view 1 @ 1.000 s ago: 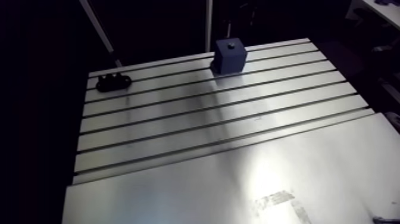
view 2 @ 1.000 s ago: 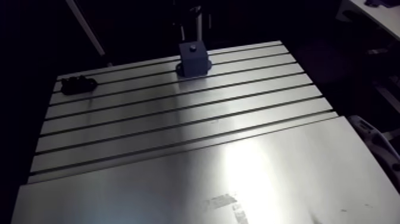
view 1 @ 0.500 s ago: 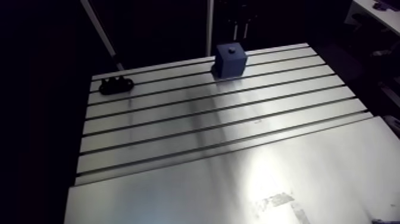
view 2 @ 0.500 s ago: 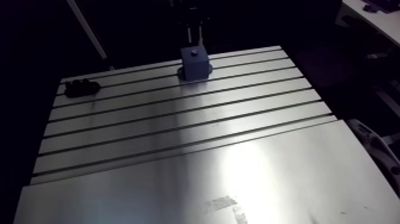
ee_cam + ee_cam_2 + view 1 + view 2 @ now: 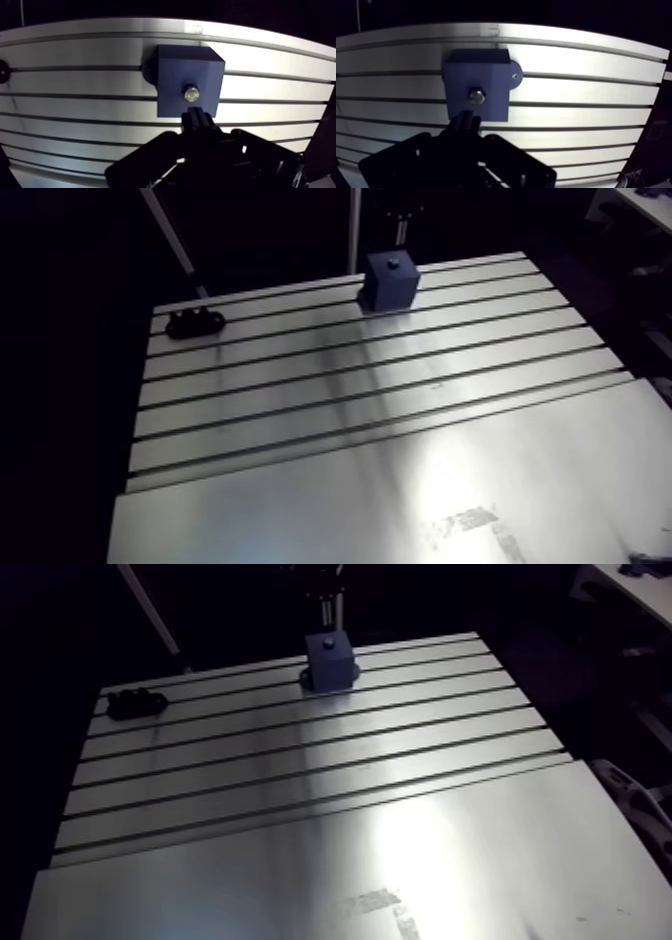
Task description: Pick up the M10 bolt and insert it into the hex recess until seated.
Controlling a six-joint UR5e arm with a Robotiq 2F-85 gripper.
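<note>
Gripper (image 5: 198, 116) is staying close above the blue block (image 5: 172, 75). In the arm view it's sitting about as high above the block as just before, w/ no more gap showing under it. Any small shift is the cam moving, since the whole counter (image 5: 75, 105) is sliding a bit in frame.

In the wrist view the fingertips are looking pressed together, so it's reading as closed and carrying nothing.

M10 bolt (image 5: 190, 92) is sitting just ahead of the gripper tips, head up, in the top face of the block, not touching the gripper. It's staying put across the earlier pics while the gripper is closing above it. The hex recess itself isn't showing, as the bolt head is covering it. Head is looking low on the block top, but can't tell from here if it's fully bottomed.

Meaning for the task: insert step is still going on and the arm is prob about to press the bolt down. The only thing left is pressing the bolt down until it's seated.

Small black piece (image 5: 192, 321) is lying on the counter well off to the gripper's side. It's untouched and not part of this step.
</note>
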